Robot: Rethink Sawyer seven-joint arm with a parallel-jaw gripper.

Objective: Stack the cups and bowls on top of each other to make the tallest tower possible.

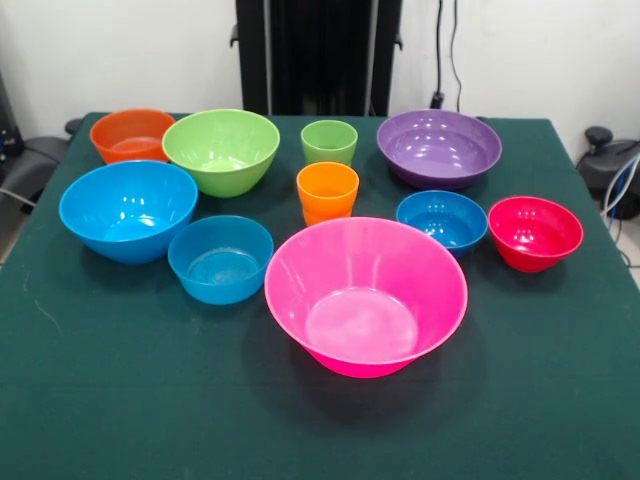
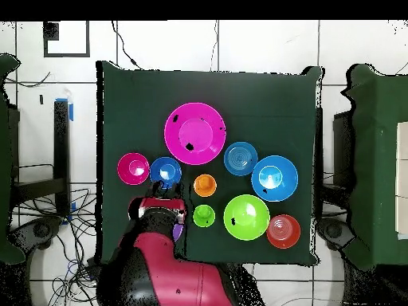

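Observation:
All the bowls and cups stand apart and upright on the green table [image 1: 120, 400]. The hot pink bowl [image 1: 365, 295] is nearest the front. Behind it are the orange cup [image 1: 327, 192] and the light green cup [image 1: 329, 142]. The purple bowl [image 1: 439, 147], a small blue bowl [image 1: 441, 220] and the red bowl [image 1: 535, 232] are on the right. The lime green bowl [image 1: 221, 150], the orange bowl [image 1: 132, 134] and two blue bowls [image 1: 128, 210] [image 1: 220, 258] are on the left. The front view shows no arm. In the overhead view my gripper [image 2: 165, 191] hangs over the purple bowl's place, next to the small blue bowl [image 2: 166, 170].
The red and black arm [image 2: 159, 263] reaches in from the bottom of the overhead view and covers most of the purple bowl. The black pedestal [image 1: 318, 55] stands behind the table. Cables and chairs lie beyond the table's sides.

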